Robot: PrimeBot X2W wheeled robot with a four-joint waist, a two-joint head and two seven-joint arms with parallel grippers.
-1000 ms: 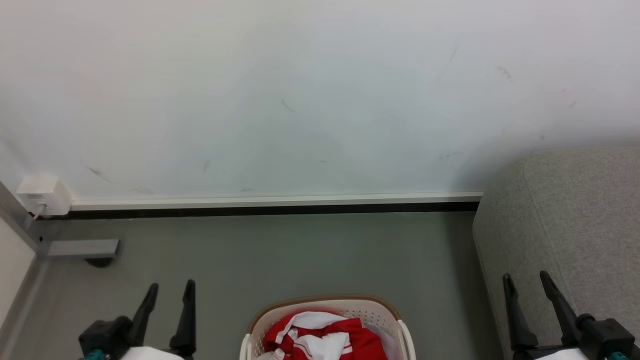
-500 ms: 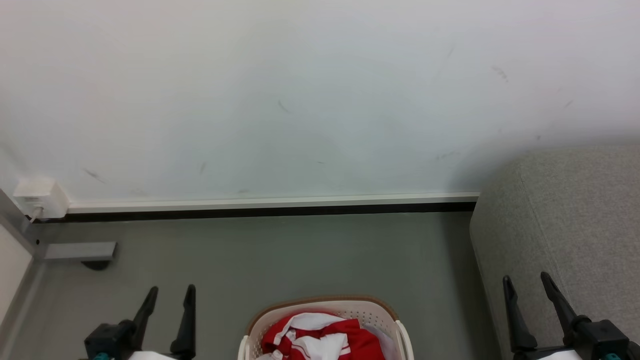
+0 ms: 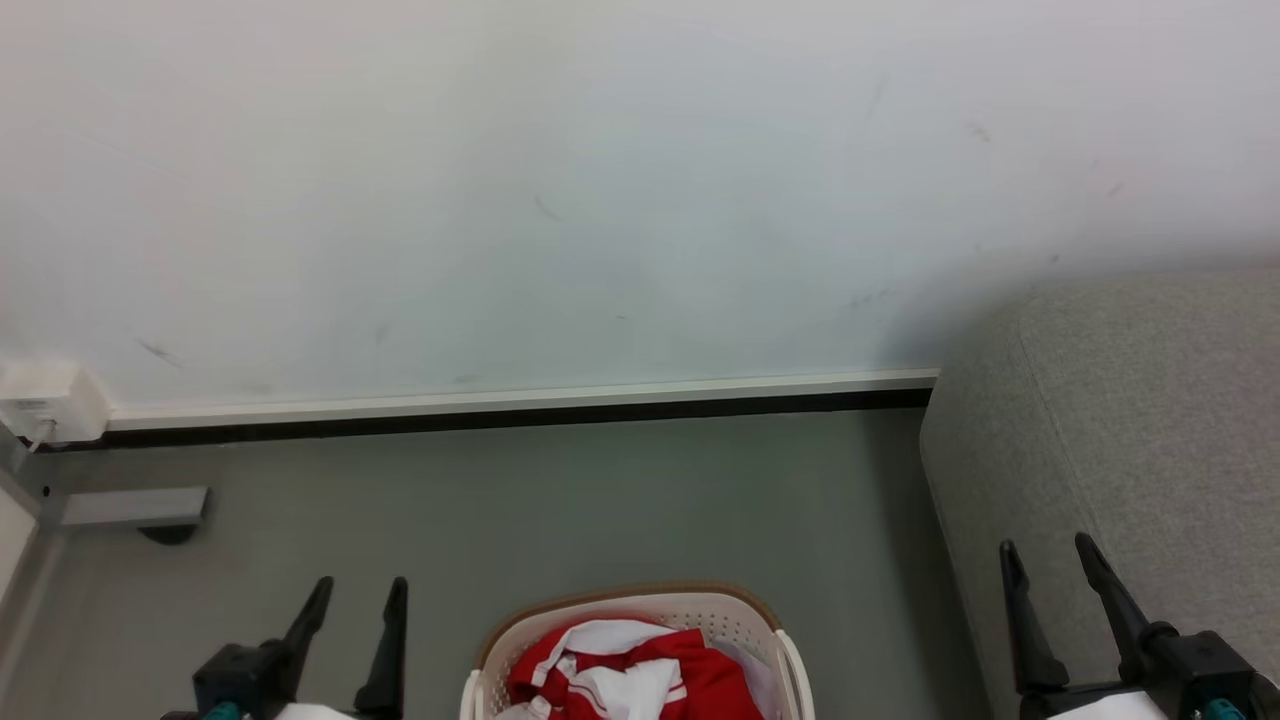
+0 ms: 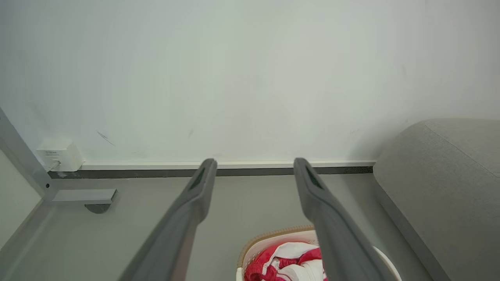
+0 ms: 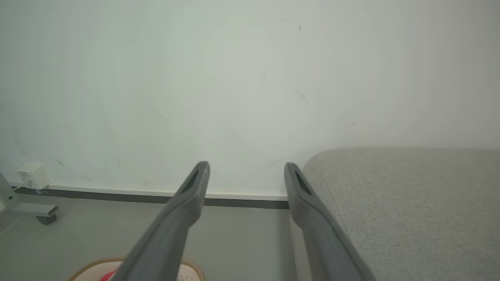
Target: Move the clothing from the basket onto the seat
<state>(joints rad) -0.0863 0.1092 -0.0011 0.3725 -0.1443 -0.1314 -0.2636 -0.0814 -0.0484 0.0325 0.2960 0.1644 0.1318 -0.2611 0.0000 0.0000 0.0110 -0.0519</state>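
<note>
The red clothing (image 3: 640, 675) with white trim lies bunched in the cream basket (image 3: 740, 625) on the floor, at the bottom centre of the head view. It shows again, the clothing (image 4: 287, 261) inside the basket (image 4: 273, 237), low in the left wrist view. The grey seat (image 3: 1130, 420) rises at the right. My left gripper (image 3: 360, 590) stands open left of the basket, holding nothing. My right gripper (image 3: 1045, 550) is open in front of the seat's side. The wrist views show each pair of fingers spread: left gripper (image 4: 252, 164), right gripper (image 5: 246, 168), with the seat (image 5: 410, 207) beside it.
A white wall with a pale skirting board (image 3: 520, 400) closes the far side of the grey floor. A white socket box (image 3: 40, 402) and a grey metal frame foot (image 3: 130, 506) sit at the far left.
The whole head picture has shifted left and slightly up, so the camera moved. Both grippers stay open, and the clothing lies unchanged in the basket.
</note>
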